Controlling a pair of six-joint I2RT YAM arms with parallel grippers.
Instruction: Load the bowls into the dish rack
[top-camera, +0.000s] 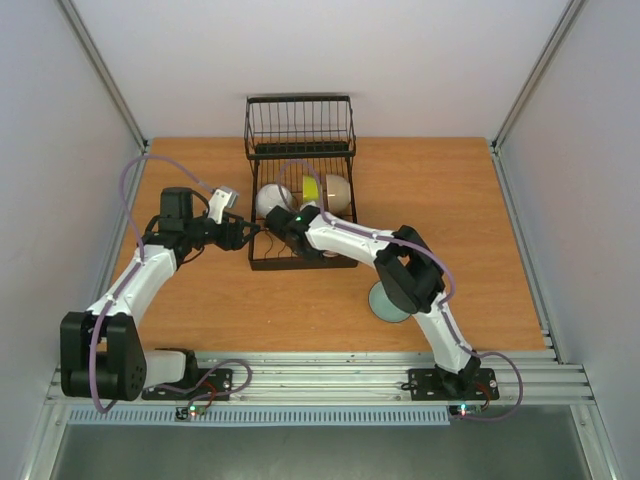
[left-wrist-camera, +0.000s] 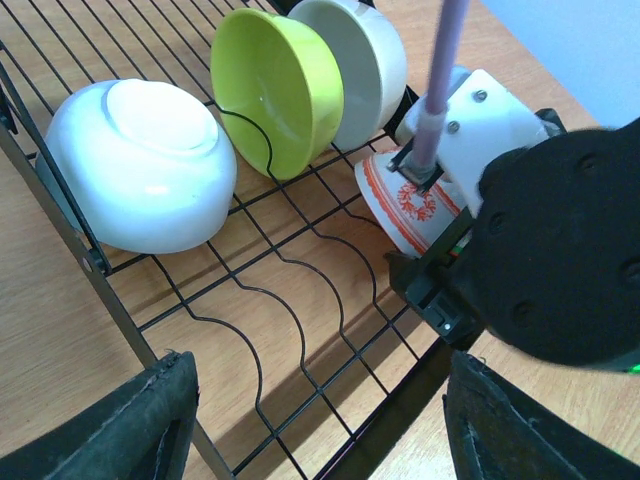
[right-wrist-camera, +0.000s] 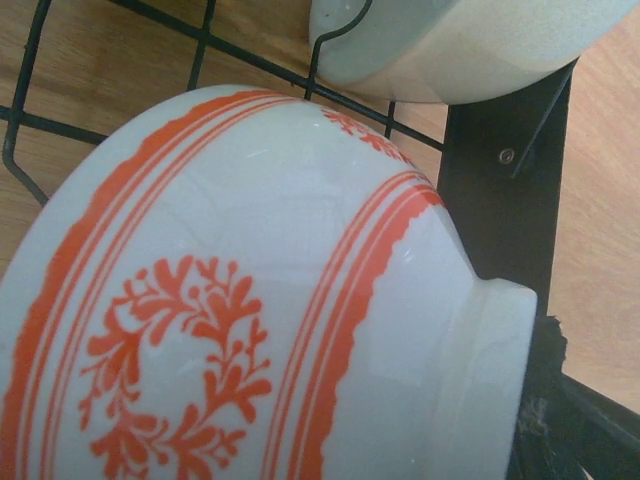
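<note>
The black wire dish rack (top-camera: 300, 140) stands at the back centre. On its prongs stand a plain white bowl (left-wrist-camera: 140, 165), a yellow-green bowl (left-wrist-camera: 275, 90) and a cream bowl (left-wrist-camera: 360, 55). My right gripper (top-camera: 292, 226) reaches into the rack and is shut on the white bowl with red pattern (right-wrist-camera: 250, 320), held tilted just above the wires beside the cream bowl (right-wrist-camera: 460, 40). That bowl also shows in the left wrist view (left-wrist-camera: 405, 205). My left gripper (left-wrist-camera: 320, 430) is open and empty over the rack's near-left edge. A pale teal bowl (top-camera: 385, 302) sits on the table under my right arm.
The rack's taller basket section (top-camera: 300, 125) is at the far end against the back wall. The wooden table (top-camera: 480, 220) is ringed by white walls and metal posts. My two arms nearly meet at the rack's left front corner (top-camera: 255, 262).
</note>
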